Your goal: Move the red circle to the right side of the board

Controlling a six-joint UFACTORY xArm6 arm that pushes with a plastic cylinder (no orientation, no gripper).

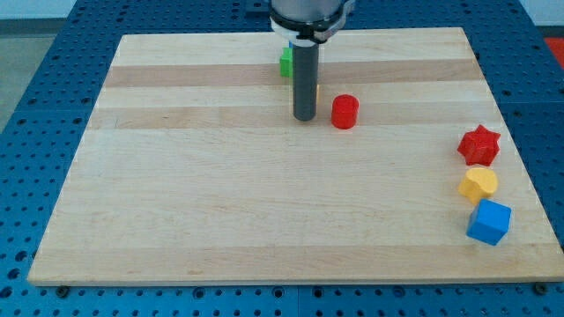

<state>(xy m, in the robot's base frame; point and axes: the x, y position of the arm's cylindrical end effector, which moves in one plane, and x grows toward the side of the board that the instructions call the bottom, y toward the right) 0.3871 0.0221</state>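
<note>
**Red circle near mid-board, my tip just to its left**

Camera view: I carry no jaws at all, only a straight dark rod, so there is nothing on me to be released or clenched. My tip (305, 117) rests on the wooden board (176, 202) a little above its middle, slightly toward the view's top. The red circle (345, 112), a short upright cylinder, stands just to the view's right of my tip, with a narrow strip of bare wood showing between us; I am not touching it. It sits roughly at the board's middle from left to right, well apart from the board's right edge.

Behind my rod, toward the view's top, a green block (286, 62) peeks out on the rod's left side; its shape is mostly hidden by me. A thin sliver of yellow shows at the rod's right edge, too little to tell its shape.

Near the board's right edge three blocks stand in a loose column, well apart from the red circle. The red star (479, 145) is uppermost. Just below it lies the yellow heart (478, 185), close to the star, though I cannot tell if they touch. Below that sits the blue cube (489, 222), its upper corner just beside the heart. The board lies on a blue perforated table (35, 106).
</note>
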